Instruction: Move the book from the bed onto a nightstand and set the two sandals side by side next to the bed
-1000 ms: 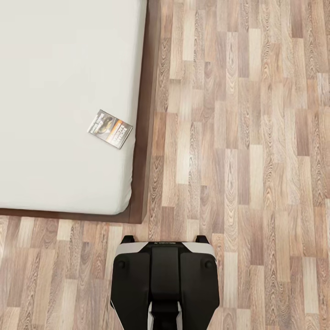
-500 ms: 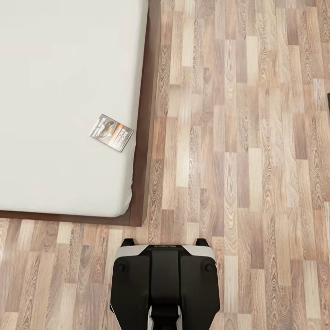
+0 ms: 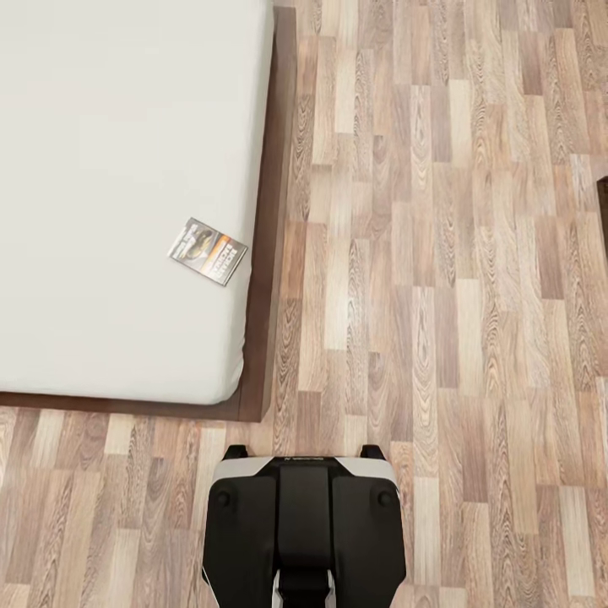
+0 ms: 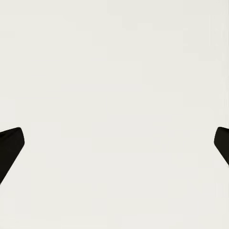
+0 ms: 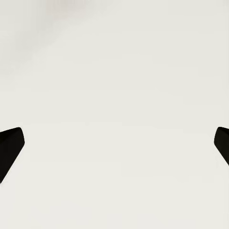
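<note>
The left jaws are spread wide apart, and only their two dark tips show, one at each side of the left wrist view. The right jaws are spread wide too, with their two dark tips at the sides of the right wrist view. Nothing is held between either pair. Both pairs face a plain pale surface, and I cannot tell what that surface is.

In the head view, one book (image 3: 208,252) lies flat on the bed (image 3: 110,169). It is near the bed's right edge, close to the near corner of the white mattress. It sits a little crooked, with its orange band toward the edge. From the robot's black base (image 3: 304,532), the book is at about 11 o'clock, with the corner of the dark brown bed frame (image 3: 268,253) between them. The wrist views do not show the book, so I cannot tell how near it is to the jaws.

The wood floor (image 3: 439,295) runs from 12 o'clock round to 3 o'clock of the base. One dark thing (image 3: 602,207) peeks in at the far right edge, too cut off to name.
</note>
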